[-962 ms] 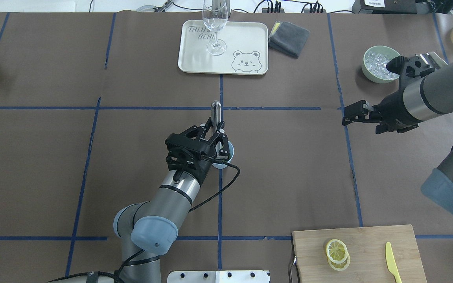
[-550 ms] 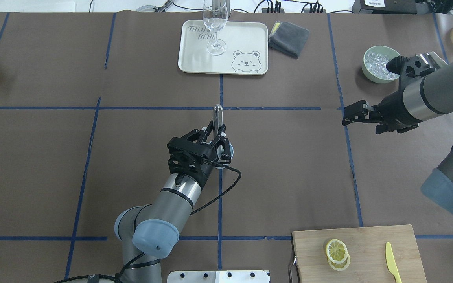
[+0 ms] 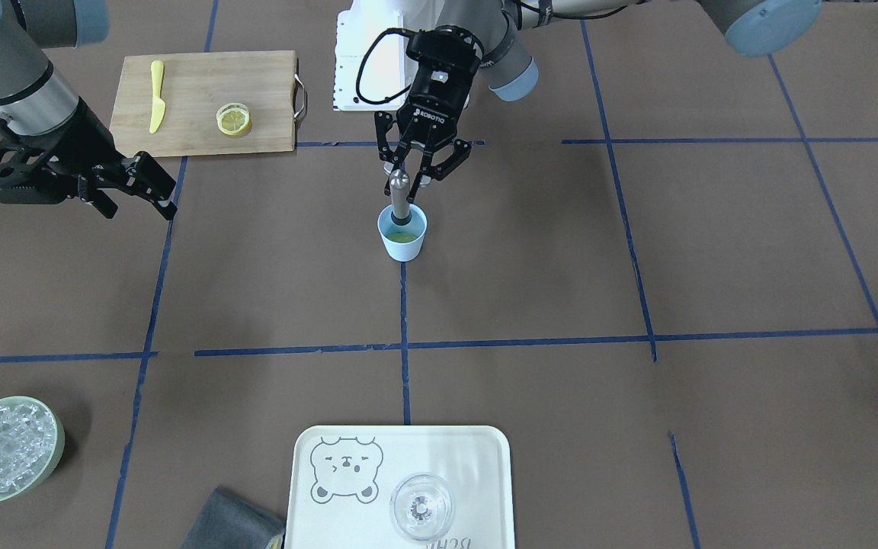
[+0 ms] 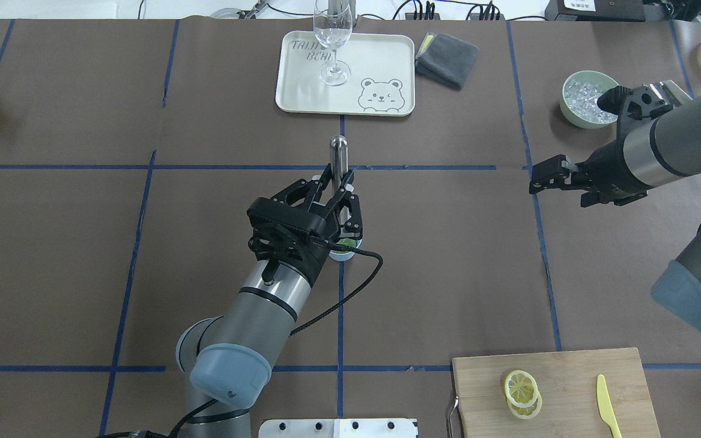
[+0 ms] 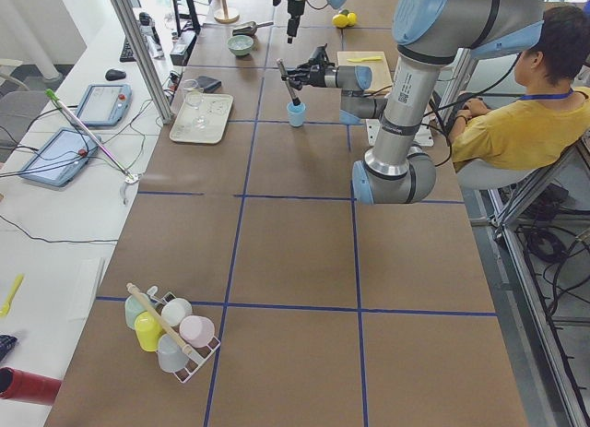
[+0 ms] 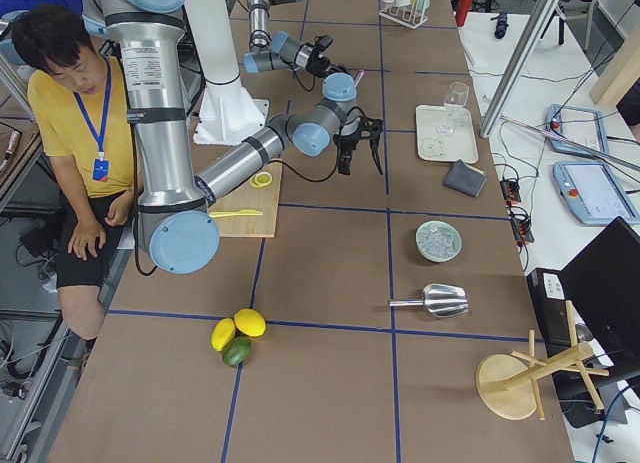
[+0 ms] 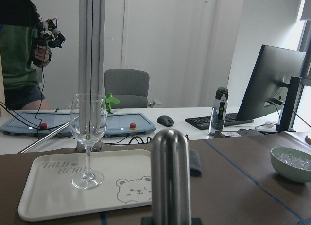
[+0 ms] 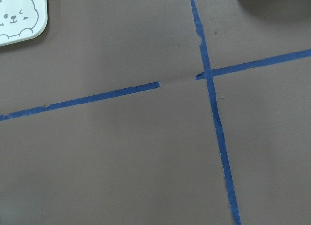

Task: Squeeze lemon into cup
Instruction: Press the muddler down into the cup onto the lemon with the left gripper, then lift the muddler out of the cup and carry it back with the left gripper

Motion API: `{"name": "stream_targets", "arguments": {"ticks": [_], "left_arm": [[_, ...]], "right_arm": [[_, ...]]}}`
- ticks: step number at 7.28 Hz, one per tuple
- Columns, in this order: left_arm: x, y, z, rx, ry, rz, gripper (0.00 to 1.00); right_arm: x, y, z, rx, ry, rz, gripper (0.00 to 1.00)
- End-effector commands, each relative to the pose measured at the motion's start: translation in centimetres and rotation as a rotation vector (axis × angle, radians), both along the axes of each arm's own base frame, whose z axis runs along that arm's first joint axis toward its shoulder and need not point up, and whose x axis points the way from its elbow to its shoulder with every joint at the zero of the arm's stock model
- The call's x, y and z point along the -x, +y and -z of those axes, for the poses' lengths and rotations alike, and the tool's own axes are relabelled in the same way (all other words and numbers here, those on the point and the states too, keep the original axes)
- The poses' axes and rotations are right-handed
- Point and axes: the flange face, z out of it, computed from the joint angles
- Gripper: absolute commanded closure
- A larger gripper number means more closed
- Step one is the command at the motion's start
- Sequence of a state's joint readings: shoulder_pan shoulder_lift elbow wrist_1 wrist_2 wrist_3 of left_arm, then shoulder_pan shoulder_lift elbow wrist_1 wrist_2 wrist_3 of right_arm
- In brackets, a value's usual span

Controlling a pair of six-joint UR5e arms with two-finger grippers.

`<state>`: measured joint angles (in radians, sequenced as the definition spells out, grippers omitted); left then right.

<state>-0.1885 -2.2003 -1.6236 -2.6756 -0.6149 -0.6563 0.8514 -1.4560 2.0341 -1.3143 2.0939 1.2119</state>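
Your table (image 3: 637, 305) carries everything. The left arm (image 4: 271, 298) reaches to mid-frame in the overhead view, and the right arm (image 4: 661, 146) hangs at the right edge. On the cutting board (image 3: 203, 76), upper left of the front-facing view, the lemon (image 3: 233, 120) lies flat, cut face up. It is well apart from both claws, and the right claw (image 4: 542, 177) is the nearer one. That claw's fingers are wide apart. The cup (image 3: 402, 242) stands at the centre, with something yellowish-green in its bottom that I cannot identify. The left claw (image 3: 409, 176) is directly above the cup, clamped on the metal muddler (image 3: 399, 200). The muddler's long axis is near upright and its lower end is inside the cup's mouth. Compared with half a second ago, the muddler's top sits higher in the overhead frame, above the blue tape line. The wrist looks larger and the cup's greenish inside now shows, so you appear to be lifting. The right arm has not moved.
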Motion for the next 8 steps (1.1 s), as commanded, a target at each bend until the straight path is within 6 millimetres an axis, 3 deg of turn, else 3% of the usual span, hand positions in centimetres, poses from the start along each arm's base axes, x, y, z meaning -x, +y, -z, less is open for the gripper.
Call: {"name": "stream_targets", "arguments": {"ticks": [1,2,3,5,7,8], "left_arm": [[3.5,-0.1,2.4,-0.022,0.047,0.022,1.0],[4.4,-2.0,2.3,-0.028,0.031,0.032,1.0],[4.9,-4.2,-0.1,-0.043,-0.037,-0.05,1.0],[6.9,-8.4,-2.8,-0.039,-0.113,-0.137,1.0],[9.6,-14.0,-7.0,0.071,-0.281,-0.393,1.0],[11.1,-15.2,-9.9,0.141,-0.333,-0.493,1.0]], "right_arm": [[0.0,0.0,0.0,0.0,0.0,0.0,0.0],[0.0,0.0,0.0,0.002,-0.001,-0.004,0.0],[0.0,0.0,-0.1,0.007,0.001,-0.006,0.0],[0.0,0.0,-0.3,0.011,0.004,-0.008,0.0],[0.1,-0.1,-0.5,0.018,0.007,-0.011,0.0],[0.1,-0.1,-0.5,0.019,0.007,-0.012,0.0]]}}
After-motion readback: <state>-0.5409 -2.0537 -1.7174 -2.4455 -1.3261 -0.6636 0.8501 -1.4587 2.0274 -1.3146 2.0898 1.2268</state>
